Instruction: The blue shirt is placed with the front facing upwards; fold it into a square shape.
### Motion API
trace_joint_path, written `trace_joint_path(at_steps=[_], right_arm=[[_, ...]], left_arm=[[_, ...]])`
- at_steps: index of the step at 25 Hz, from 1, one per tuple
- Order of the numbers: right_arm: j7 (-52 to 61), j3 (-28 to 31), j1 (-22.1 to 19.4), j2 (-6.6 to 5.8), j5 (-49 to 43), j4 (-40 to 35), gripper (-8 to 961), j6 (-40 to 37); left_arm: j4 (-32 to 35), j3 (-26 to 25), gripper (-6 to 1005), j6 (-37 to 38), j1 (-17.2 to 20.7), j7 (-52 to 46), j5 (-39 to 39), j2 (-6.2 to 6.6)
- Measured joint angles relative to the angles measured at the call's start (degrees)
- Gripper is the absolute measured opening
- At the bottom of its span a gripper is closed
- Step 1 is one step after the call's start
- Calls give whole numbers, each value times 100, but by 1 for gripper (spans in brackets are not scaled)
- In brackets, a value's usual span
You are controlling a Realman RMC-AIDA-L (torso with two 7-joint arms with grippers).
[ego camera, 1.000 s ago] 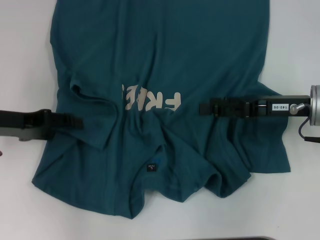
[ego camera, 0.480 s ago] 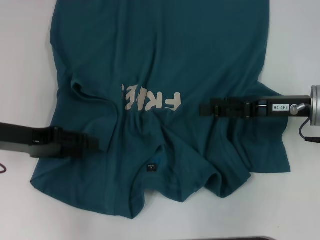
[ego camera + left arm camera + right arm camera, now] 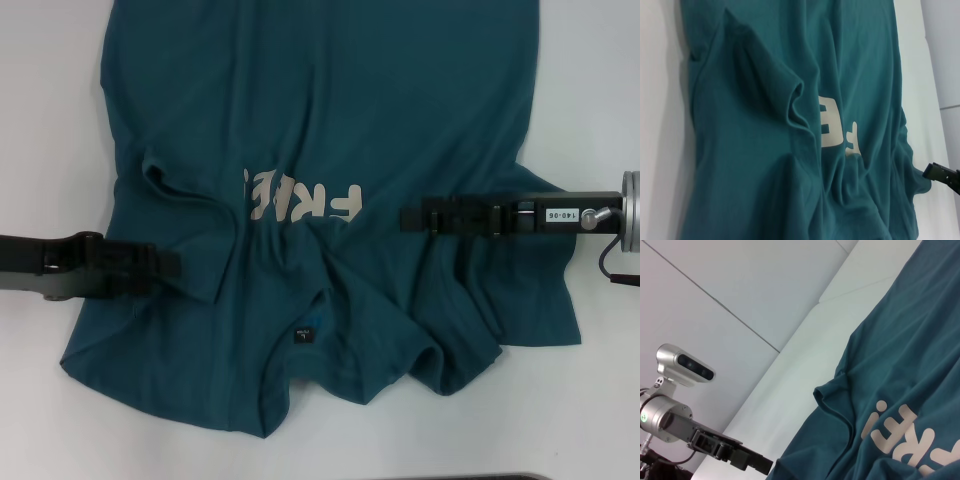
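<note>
My left gripper [image 3: 165, 268] sits at the rumpled dark teal-blue cotton shirt [image 3: 330, 110], left of frame; fingers' spread unclear. Bunched folds risk a lopsided fold.

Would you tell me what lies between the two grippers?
In the head view, only rumpled blue shirt: its FREE lettering and creased folds span from left gripper to right gripper.

Teal-blue shirt, front up, rumpled

The blue shirt [image 3: 330, 130] lies spread on the white tabletop [image 3: 50, 120], collar and small dark neck label [image 3: 301, 337] nearest the robot, pale chest letters [image 3: 300, 200] partly swallowed by deep folds, left sleeve bunched inward.
</note>
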Motion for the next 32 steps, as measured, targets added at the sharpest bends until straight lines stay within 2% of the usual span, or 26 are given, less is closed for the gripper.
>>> trace_joint_path(at_steps=[9,13,22,32], right_arm=[[72,2,17,-18,0,-23,941,4],[74,1,-7,-19,0,-26,941,11],[78,33,-50,-27,0,-31,942,17],[79,36,-56,-29,0,-31,942,18]], left_arm=[[43,68,668,61,5,-344,111,-84],[42,99,662,-216,18,-600,228,-231],[-22,109,648,-576,18,-813,473,-418],[-38,321,632,-767,-22,-866,496,-450]])
